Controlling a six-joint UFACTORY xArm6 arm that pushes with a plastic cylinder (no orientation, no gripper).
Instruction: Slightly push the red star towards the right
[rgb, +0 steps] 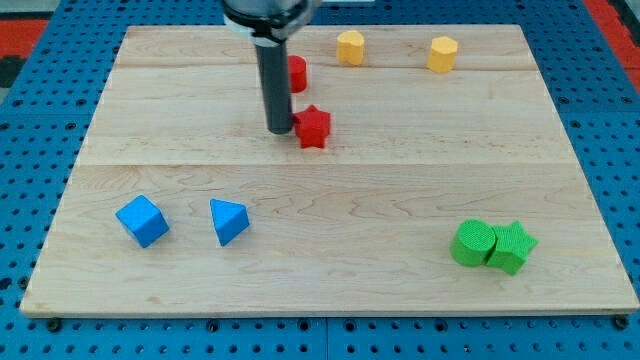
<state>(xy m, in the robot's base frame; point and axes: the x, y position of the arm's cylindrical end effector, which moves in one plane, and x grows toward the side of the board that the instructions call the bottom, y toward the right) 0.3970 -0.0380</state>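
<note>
The red star (314, 127) lies on the wooden board (330, 290), a little above the middle. My tip (279, 130) stands just to the star's left, touching or nearly touching it. A second red block (297, 73) sits above the star, partly hidden behind the rod; it is a cylinder.
Two yellow blocks (350, 47) (443, 54) sit near the view's top. A blue cube (141, 221) and a blue triangular block (228, 220) lie at the bottom left. A green cylinder (471, 244) and a green star (512, 246) touch at the bottom right.
</note>
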